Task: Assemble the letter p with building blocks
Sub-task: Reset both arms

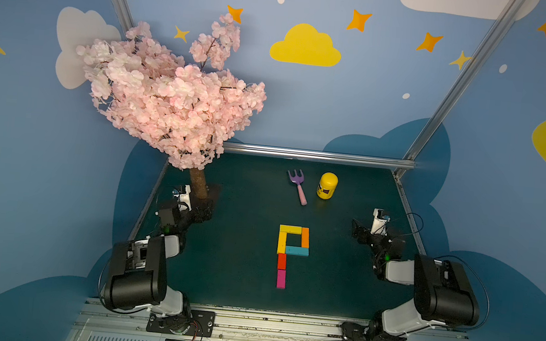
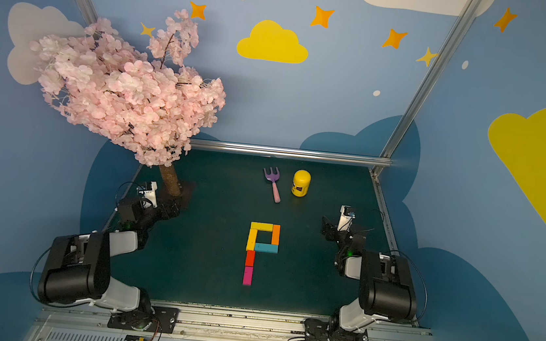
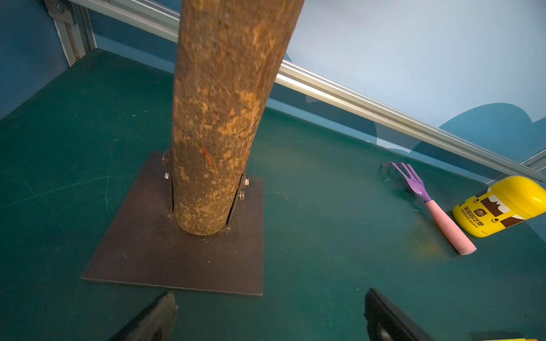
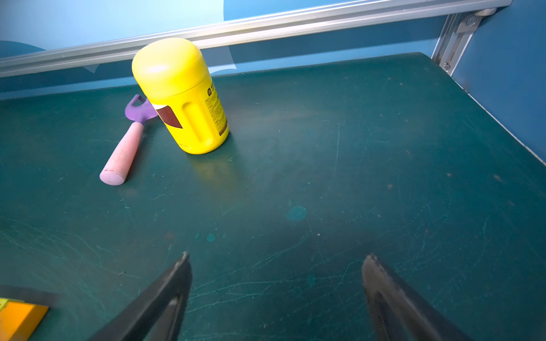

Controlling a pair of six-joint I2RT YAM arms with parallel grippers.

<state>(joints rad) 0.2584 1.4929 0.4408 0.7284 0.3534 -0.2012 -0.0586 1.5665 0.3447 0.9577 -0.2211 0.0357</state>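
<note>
The letter p (image 1: 281, 244) looks finished in the middle of the tabletop (image 1: 221, 262). Nothing seems left. The left gripper (image 3: 269, 293) and right gripper (image 4: 277, 256) are spread wide, holding nothing.

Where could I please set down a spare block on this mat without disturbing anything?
Bare mat lies on both sides of the letter p, toward the left gripper and toward the right gripper. The far corner past the right gripper, beside the yellow bottle, is free too. Crowded: the tree base by the left gripper, and the rake close beside the bottle.
</note>
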